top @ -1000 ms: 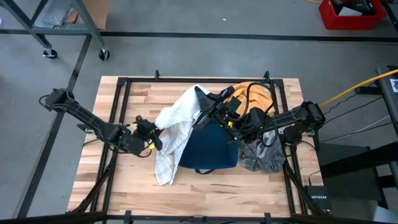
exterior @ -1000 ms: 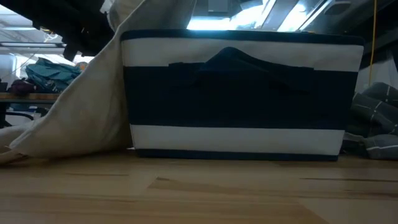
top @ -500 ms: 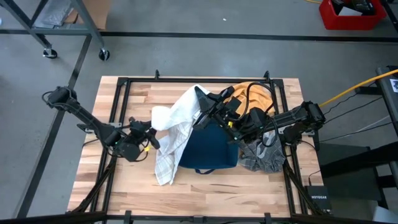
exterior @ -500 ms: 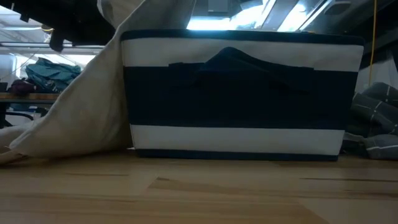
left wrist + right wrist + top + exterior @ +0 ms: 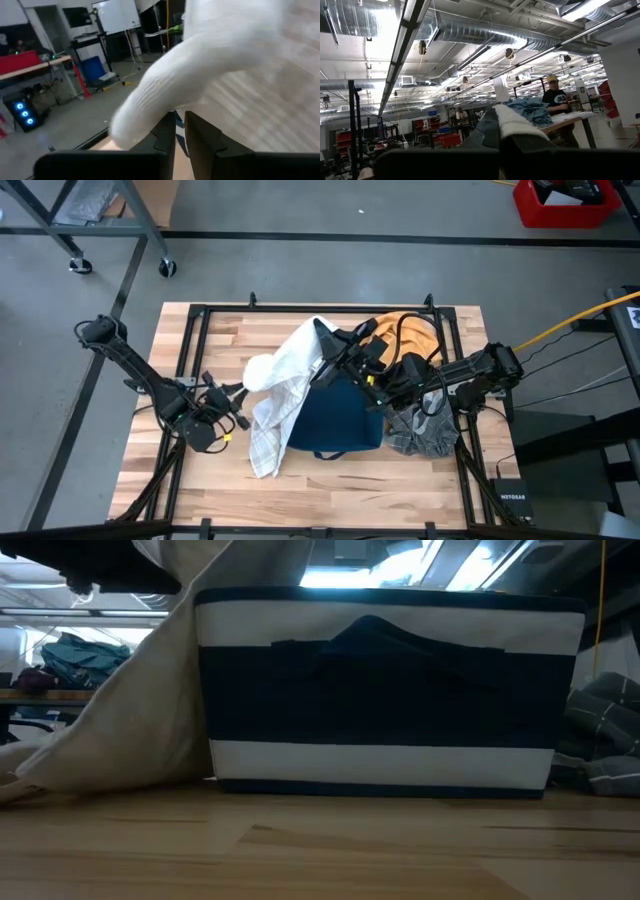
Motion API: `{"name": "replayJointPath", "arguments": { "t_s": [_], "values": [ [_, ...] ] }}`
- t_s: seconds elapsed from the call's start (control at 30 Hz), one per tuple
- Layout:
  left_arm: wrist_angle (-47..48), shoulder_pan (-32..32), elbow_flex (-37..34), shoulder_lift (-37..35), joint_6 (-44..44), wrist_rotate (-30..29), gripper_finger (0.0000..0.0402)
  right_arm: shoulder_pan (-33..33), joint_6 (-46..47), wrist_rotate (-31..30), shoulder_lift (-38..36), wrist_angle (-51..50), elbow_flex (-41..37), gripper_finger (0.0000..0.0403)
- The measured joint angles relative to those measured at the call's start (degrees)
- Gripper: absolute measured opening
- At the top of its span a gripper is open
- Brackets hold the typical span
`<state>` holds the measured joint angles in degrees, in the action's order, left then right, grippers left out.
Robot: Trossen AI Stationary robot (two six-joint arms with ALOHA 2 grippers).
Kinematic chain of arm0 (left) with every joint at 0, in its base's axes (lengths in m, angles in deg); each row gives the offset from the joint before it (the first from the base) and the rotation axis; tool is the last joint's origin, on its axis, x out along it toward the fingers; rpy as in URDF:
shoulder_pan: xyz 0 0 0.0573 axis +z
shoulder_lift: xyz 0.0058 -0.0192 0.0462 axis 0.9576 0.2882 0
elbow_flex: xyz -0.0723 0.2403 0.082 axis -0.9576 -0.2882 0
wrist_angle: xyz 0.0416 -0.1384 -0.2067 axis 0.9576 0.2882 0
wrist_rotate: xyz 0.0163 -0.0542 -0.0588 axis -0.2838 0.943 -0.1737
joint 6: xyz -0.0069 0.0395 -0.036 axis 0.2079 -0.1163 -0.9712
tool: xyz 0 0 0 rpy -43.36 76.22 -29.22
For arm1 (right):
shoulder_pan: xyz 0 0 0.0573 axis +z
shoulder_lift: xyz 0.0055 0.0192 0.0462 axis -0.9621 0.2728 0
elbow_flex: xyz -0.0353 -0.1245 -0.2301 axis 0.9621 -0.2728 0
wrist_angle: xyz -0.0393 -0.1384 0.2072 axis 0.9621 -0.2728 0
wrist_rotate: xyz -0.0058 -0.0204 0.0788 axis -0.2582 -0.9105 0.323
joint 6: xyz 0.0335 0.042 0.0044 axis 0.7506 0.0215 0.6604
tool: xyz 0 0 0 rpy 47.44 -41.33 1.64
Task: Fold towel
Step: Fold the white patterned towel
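The table (image 5: 150, 450) carries a navy-and-white striped bin (image 5: 335, 425) near its middle, and everything else sits around that bin. The white towel (image 5: 285, 375) hangs from the raised right gripper down past the bin's left side to the tabletop, its checked end (image 5: 262, 450) lying on the wood just left of the bin. An orange cloth (image 5: 415, 330) lies behind the bin and a grey cloth (image 5: 425, 435) lies to its right. The right gripper (image 5: 325, 340) is raised over the bin's far left corner, its fingers closed on the towel's top edge. The left gripper (image 5: 240, 392) is left of the bin at the towel's bulging left fold; in its wrist view the fingers (image 5: 200, 135) stand narrow, almost together, with the towel's fold right at their tips, and I cannot tell whether cloth is pinched between them.
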<state>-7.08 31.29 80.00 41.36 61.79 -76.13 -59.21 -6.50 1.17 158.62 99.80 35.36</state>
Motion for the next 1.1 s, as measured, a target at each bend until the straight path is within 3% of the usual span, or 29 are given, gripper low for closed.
{"name": "replayJointPath", "arguments": {
  "t_s": [0.23,0.37,0.53,0.67,0.8,1.1],
  "values": [
    [-0.03,0.10,0.00,-0.07,-2.33,9.36,0.0042,0.00,-0.84,0.09,0.00,-0.01,0.00,0.0001],
    [-0.01,0.10,0.00,-0.07,-6.82,12.77,0.0086,0.00,-0.84,0.11,0.02,0.03,0.00,0.0001],
    [-0.03,0.12,0.00,-0.07,-7.47,13.15,0.0158,0.00,-0.84,0.13,0.02,0.03,0.00,0.0001],
    [0.01,0.48,0.00,-0.07,-6.89,13.15,0.0192,0.00,-0.82,0.15,0.02,0.08,0.00,0.0001],
    [0.10,3.19,0.00,-0.05,-8.12,13.13,0.0199,0.00,-0.82,0.17,0.02,0.08,0.00,0.0001],
    [-0.32,8.73,0.00,3.46,-22.50,15.59,0.0200,0.02,-0.80,0.20,0.02,0.12,0.00,0.0001]
  ]
}}
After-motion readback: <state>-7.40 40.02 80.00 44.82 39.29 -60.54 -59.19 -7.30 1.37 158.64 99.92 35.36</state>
